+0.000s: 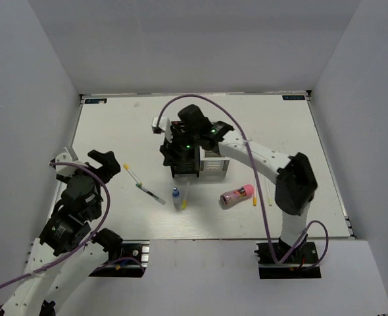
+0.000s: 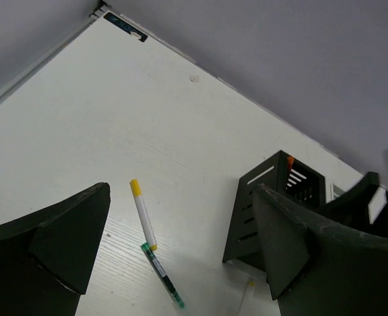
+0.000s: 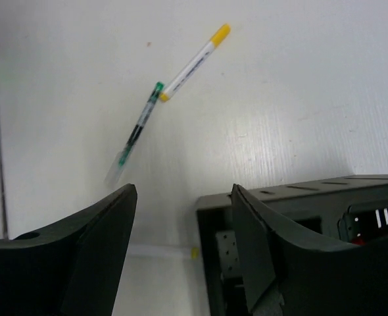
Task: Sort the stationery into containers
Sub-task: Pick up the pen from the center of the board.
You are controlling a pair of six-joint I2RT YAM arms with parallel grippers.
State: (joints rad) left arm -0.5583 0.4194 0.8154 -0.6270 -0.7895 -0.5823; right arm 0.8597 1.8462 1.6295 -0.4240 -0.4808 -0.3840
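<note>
My right gripper [image 1: 179, 155] is open and empty, hovering over the black organiser [image 1: 184, 164]. In the right wrist view [image 3: 184, 191] one finger hangs over the black organiser's [image 3: 299, 204] near compartment. The white organiser [image 1: 215, 166] stands against its right side. My left gripper [image 1: 85, 161] is open and empty at the table's left. A yellow-capped white pen [image 1: 131, 174] [image 2: 143, 214] [image 3: 194, 62] touches a green pen [image 1: 153, 193] [image 2: 161, 276] [image 3: 138, 128]. A white bottle with a blue cap [image 1: 176, 198], a thin yellow pen [image 1: 184, 199] and a pink cylinder [image 1: 237, 195] lie in front of the organisers.
Two more thin pens [image 1: 254, 197] [image 1: 269, 192] lie right of the pink cylinder. White walls enclose the table on three sides. The right arm's elbow [image 1: 296, 181] rises over the table's right half. A purple cable [image 1: 200, 99] arcs above the organisers.
</note>
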